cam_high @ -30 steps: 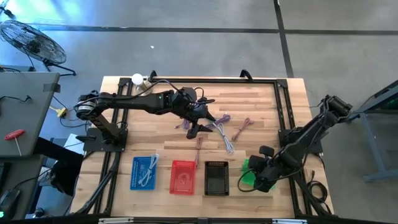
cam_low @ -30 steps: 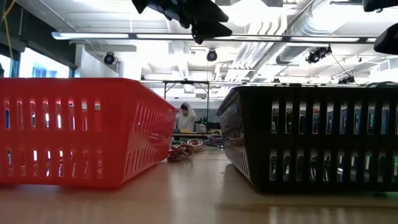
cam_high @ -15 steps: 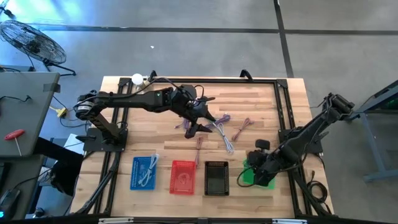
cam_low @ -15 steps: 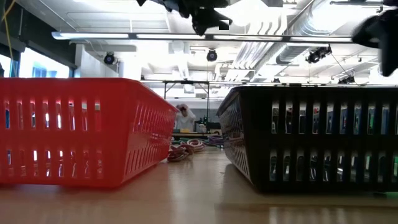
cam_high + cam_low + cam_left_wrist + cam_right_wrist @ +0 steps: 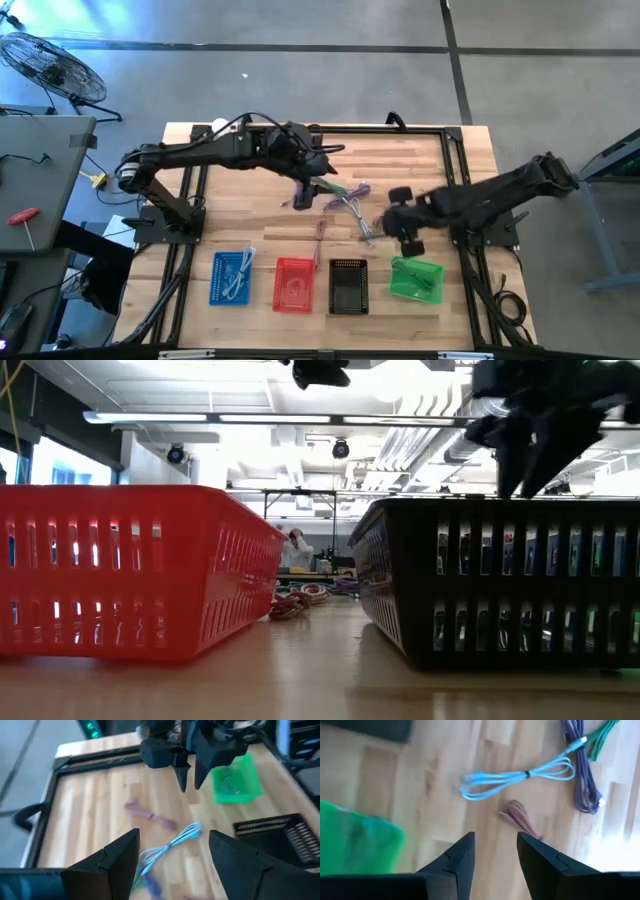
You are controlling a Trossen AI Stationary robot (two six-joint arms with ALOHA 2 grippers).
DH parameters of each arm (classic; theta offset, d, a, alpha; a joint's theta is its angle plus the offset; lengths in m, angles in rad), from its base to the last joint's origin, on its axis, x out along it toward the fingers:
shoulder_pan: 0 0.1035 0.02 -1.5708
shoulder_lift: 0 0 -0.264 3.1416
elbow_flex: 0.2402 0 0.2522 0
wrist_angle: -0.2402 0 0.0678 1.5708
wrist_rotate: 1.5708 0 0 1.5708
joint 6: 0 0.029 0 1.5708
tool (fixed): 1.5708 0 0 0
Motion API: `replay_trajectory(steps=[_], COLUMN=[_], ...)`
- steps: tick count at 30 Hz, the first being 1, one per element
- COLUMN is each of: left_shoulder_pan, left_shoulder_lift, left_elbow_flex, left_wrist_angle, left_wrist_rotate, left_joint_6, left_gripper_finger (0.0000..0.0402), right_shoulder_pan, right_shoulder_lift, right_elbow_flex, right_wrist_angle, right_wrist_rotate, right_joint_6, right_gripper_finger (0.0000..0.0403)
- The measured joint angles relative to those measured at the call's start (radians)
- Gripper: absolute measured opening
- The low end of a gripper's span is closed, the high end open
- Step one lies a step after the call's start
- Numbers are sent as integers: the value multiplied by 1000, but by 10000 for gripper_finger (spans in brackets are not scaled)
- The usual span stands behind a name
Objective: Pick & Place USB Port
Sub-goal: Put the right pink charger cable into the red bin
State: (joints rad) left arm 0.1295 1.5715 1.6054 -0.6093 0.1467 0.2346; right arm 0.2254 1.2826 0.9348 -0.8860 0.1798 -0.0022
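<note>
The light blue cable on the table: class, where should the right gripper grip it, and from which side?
Grip the light blue cable at its tied middle, from straight above. It lies flat, its plug end across the purple bundle; the right gripper hangs open nearby.

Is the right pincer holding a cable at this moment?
No: in the right wrist view the right pincer is open and empty above the wood, with the light blue cable lying loose ahead of it.

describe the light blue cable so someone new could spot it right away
Start at the row of four bins along the table's near edge and find the black bin. Just beyond it, in the cable pile, lies the light blue cable, a slim loop tied at the middle. Its neighbours are purple, green and pinkish; only it is pale blue.
</note>
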Motion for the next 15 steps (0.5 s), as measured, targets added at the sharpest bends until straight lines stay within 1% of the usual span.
replay_trajectory(steps=[4,7,9,11,15], left_shoulder_pan=[0,1,1,1,1], left_shoulder_lift=[-1,0,0,0,0], left_elbow_flex=[22,21,21,21,21], left_wrist_angle=[-77,-122,-146,-166,-174], left_wrist_rotate=[-138,-226,-261,-283,-296], left_joint_6=[5,7,7,7,7], left_gripper_finger=[232,232,232,232,232], right_shoulder_pan=[-135,-213,-256,-293,-343], right_shoulder_lift=[0,0,0,12,76], right_elbow_flex=[0,0,0,0,0], right_wrist_angle=[0,0,2,15,30], right_wrist_rotate=[-74,-88,-92,-118,-166], right_joint_6=[-193,-306,-351,-381,-426], right_gripper_finger=[137,137,137,137,137])
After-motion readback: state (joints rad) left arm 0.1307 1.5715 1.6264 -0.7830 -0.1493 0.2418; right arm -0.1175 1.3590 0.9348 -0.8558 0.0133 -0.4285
